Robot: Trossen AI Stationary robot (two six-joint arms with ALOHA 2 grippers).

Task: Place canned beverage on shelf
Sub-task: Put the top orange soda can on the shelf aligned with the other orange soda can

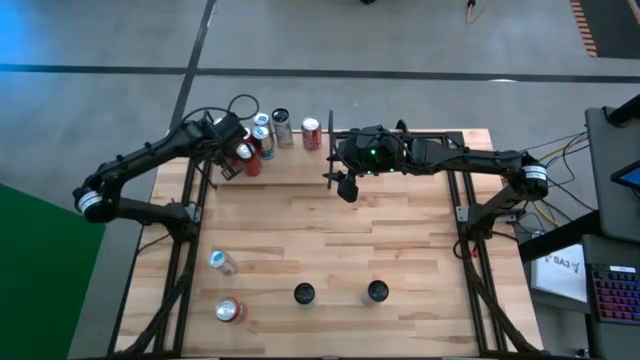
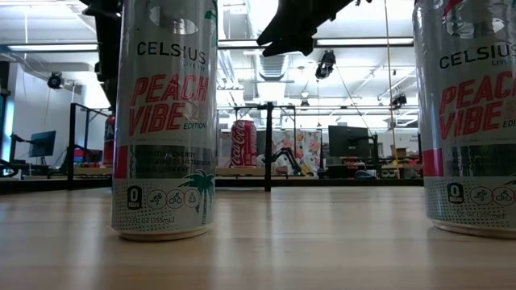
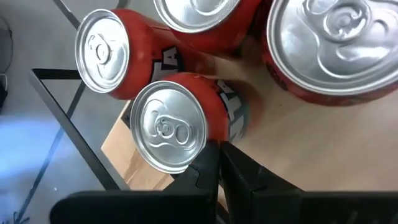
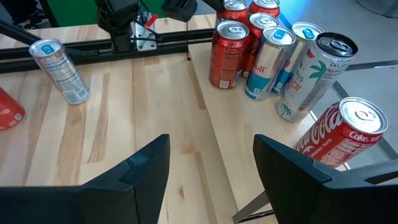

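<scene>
- The left gripper (image 1: 232, 150) sits at the far left end of the shelf (image 1: 300, 168) (a light wood plank board edged with thin black metal rods); its dark fingers (image 3: 208, 171) are pressed together with nothing between them, right beside a red can with a silver pull-tab top (image 3: 171, 127).
- That red can stands upright on the plank, long axis vertical and top facing up, at the board's left corner beside the black rod edge, touching other red cans in the cluster (image 1: 252, 145) of red and blue-silver cans.
- To the right of the cluster on the same plank stand a tall silver can with a dark top (image 1: 282, 128) and then a red cola can (image 1: 311, 133), both upright and a little apart from each other.
- A black upright divider rod (image 1: 331, 150) rises just right of the cola can.
- The right gripper (image 1: 347, 187) hangs over the table just past that rod, its two dark fingers (image 4: 140, 171) spread moderately wide and empty, pointing toward the can cluster.
- On the near part of the wooden table (image 1: 330, 250), from left to right: a silver-blue can (image 1: 221, 262) and a red can (image 1: 229, 311), both standing upright, then two tall silver Celsius cans (image 1: 304, 294) standing upright (the second one (image 1: 376, 292) is well apart from the first).
</scene>
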